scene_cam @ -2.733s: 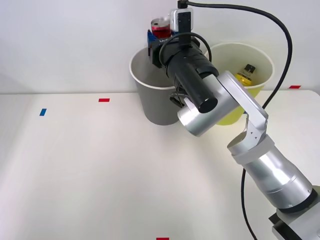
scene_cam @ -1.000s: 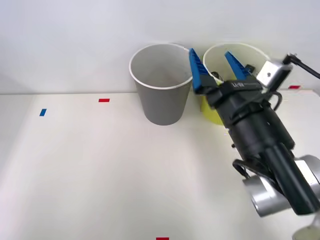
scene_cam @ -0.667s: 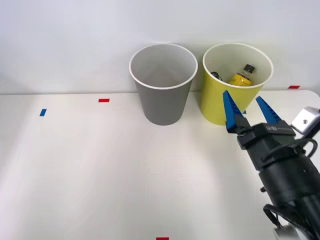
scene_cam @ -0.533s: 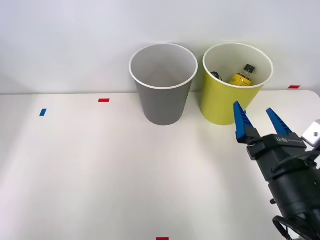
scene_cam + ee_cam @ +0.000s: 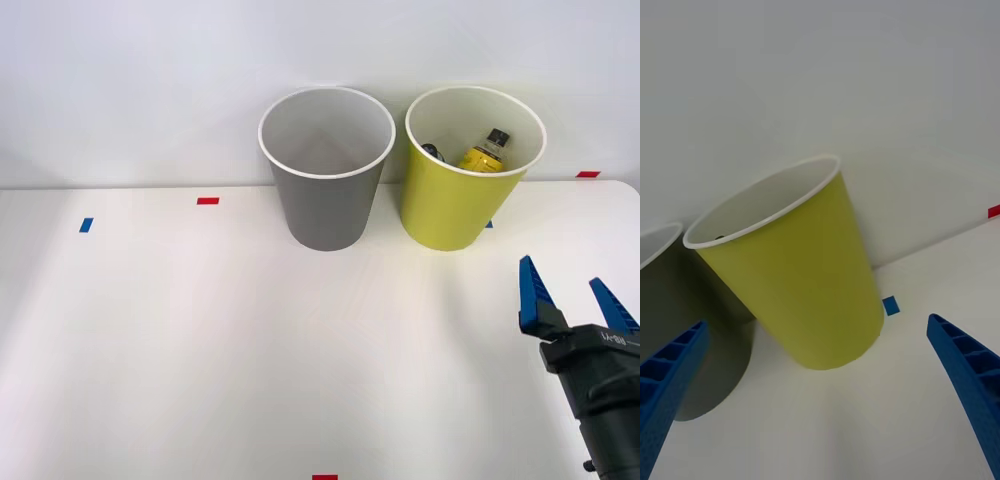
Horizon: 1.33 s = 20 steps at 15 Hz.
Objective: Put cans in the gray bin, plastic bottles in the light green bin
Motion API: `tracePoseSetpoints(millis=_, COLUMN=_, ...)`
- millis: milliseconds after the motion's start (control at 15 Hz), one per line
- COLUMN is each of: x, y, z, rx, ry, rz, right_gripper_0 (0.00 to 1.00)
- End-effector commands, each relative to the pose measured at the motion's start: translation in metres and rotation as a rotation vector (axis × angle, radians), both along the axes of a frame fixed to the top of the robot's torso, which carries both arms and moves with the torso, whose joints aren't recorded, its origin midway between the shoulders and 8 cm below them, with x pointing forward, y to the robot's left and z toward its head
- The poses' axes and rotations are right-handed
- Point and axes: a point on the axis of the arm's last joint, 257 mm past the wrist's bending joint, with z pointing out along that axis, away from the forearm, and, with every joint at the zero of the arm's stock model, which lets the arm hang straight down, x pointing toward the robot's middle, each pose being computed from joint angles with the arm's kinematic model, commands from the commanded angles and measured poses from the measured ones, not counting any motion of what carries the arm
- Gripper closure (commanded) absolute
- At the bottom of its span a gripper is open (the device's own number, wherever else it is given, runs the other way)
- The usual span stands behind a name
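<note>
The gray bin (image 5: 325, 205) stands at the table's far middle, and its white inside shows no can from this angle; the can is hidden. Right beside it is the light green bin (image 5: 450, 205), with a plastic bottle (image 5: 485, 152) with a yellow label and black cap lying inside. My right gripper (image 5: 560, 275) hovers low at the near right, well in front of the light green bin, open with nothing between its blue fingers. In the right wrist view the gripper (image 5: 818, 322) faces the light green bin (image 5: 809, 277), with the gray bin (image 5: 685, 330) beside it.
A white wall rises right behind the bins. Small tape marks lie on the white table: red (image 5: 208, 200), blue (image 5: 86, 224), red at the near edge (image 5: 325, 477), red at the far right (image 5: 588, 174), and blue by the light green bin (image 5: 890, 304).
The arm held the red can over the gray bin, then opened and drew back toward the near right. The can is no longer in sight and the gripper is empty.
</note>
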Motion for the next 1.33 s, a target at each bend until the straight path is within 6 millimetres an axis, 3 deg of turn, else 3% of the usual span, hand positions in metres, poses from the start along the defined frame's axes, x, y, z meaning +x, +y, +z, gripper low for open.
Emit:
tracePoseSetpoints(millis=67, x=-0.021, y=-0.014, z=-0.041, rx=-0.093, ry=0.102, rz=-0.056, right_gripper_0=0.0)
tracePoseSetpoints(millis=267, x=-0.036, y=-0.009, z=-0.081, rx=-0.275, ry=0.143, rz=-0.039, right_gripper_0=0.0)
tracePoseSetpoints(millis=467, x=-0.045, y=0.025, z=-0.116, rx=-0.56, ry=0.175, rz=0.065, right_gripper_0=0.0)
tracePoseSetpoints(millis=667, x=-0.063, y=0.061, z=-0.13, rx=-0.668, ry=0.158, rz=0.159, right_gripper_0=0.0)
tracePoseSetpoints(millis=867, x=-0.078, y=0.089, z=-0.14, rx=-0.609, ry=0.146, rz=0.215, right_gripper_0=0.0)
tracePoseSetpoints(millis=1200, x=-0.089, y=0.113, z=-0.149, rx=-0.518, ry=0.062, rz=0.236, right_gripper_0=0.0)
tracePoseSetpoints(millis=1333, x=-0.096, y=0.121, z=-0.143, rx=-0.522, ry=-0.005, rz=0.246, right_gripper_0=0.0)
